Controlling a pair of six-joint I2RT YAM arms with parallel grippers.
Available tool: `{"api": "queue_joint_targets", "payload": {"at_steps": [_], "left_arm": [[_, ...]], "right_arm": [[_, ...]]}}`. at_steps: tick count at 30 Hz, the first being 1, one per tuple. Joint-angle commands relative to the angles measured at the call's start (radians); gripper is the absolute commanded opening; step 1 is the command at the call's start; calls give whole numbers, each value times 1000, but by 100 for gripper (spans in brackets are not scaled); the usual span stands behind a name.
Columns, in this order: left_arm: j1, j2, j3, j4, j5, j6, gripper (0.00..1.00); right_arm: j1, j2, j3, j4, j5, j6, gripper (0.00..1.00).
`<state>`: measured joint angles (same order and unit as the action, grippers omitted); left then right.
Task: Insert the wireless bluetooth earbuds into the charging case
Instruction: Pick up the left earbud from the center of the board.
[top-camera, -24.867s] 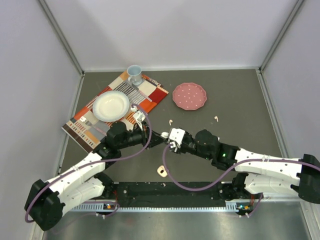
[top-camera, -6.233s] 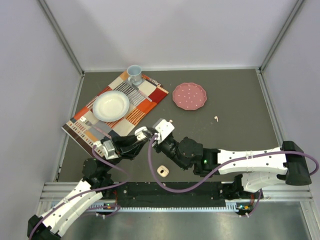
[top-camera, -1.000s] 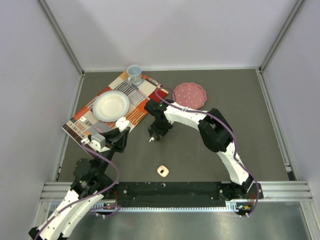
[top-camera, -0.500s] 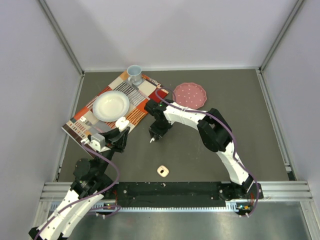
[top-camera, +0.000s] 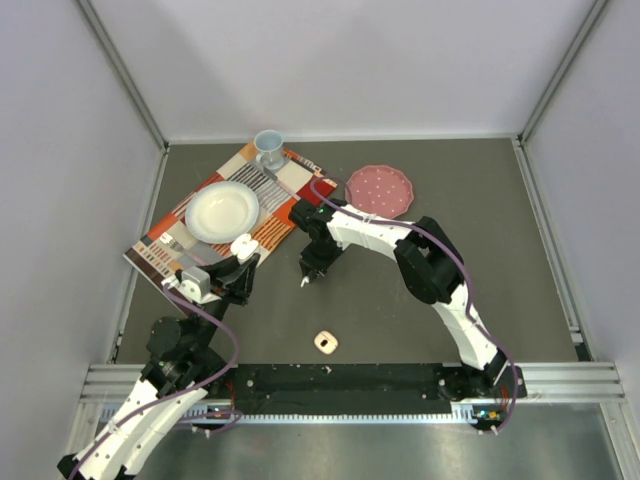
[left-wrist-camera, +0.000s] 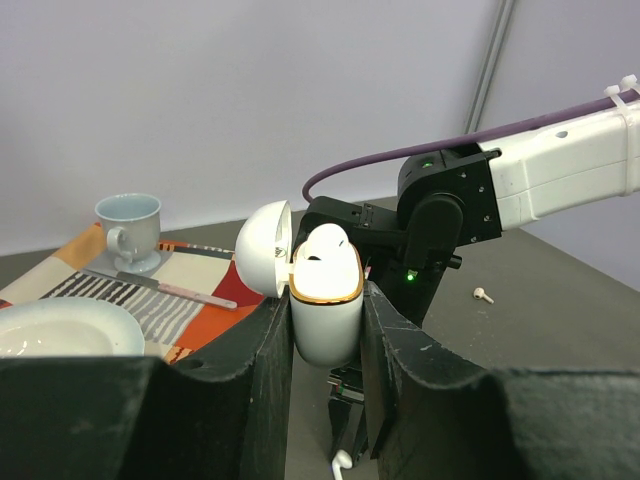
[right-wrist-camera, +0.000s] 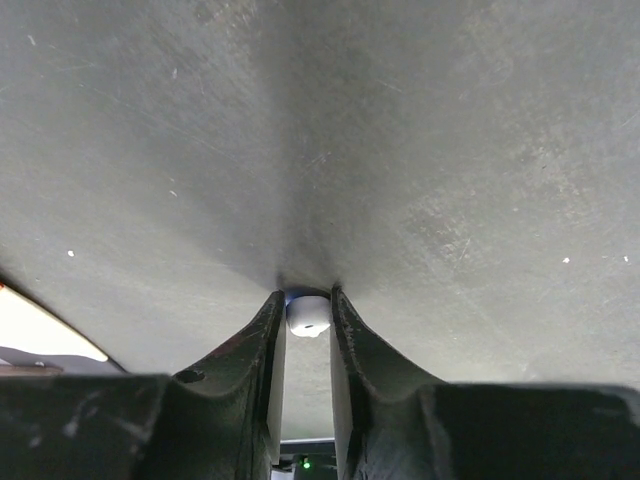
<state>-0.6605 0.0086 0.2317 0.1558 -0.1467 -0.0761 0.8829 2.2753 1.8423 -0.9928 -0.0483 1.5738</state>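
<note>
A: Dark grey surface (top-camera: 520, 230), pale walls all round, placemat (top-camera: 285, 178) and bowl (top-camera: 222, 211) back left. Where's the earbud?

B: Right fingers (right-wrist-camera: 262, 365) are down at the surface, pressed in on the earbud (right-wrist-camera: 308, 313). Its rounded head is pinched between them; the stem doesn't show in the wrist view. From above it sits to the right of the placemat.

A: And the charging case?

B: The charging case (left-wrist-camera: 325, 310) is upright in the left fingers (left-wrist-camera: 262, 370), clamped by its flanks, lid (left-wrist-camera: 262, 250) flipped back. Something white and rounded sits in the mouth. Looks like one bud already seated, can't be sure.

A: Handling?

B: Tiny, rigid, glossy plastic, next to no weight — I'd expect it to squirt or twist out of a pinch rather than break. Best hold is across the head with the stem hanging free, so the stem leads into its well. Light squeeze only.

A: Risks?

B: Bud rotating in the fingers so the stem misses the well. The case is smooth too — it could slide in the left grip if pushed on. Also a loose bud (left-wrist-camera: 484, 294) lies on the surface further right, and a second small case (top-camera: 325, 342) sits near the front edge.
</note>
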Motion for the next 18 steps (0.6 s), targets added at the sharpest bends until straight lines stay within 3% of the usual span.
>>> {"api": "queue_joint_targets", "payload": {"at_steps": [1,4,12,18], "left_arm": [[-1,-55,0,41,2,-2,0],[-1,-50,-2,41,9,-4,0],[1,-38,0,41,12,-5,0],[-1,-30,0,44,13,-4,0]], "right_arm": [[10,10,18,17,10,11,14],[11,-6,9,19,22,-23,3],[10,-83,-40,124,37,-193,0],[17,-198,-165,322,85,-323,0]]}}
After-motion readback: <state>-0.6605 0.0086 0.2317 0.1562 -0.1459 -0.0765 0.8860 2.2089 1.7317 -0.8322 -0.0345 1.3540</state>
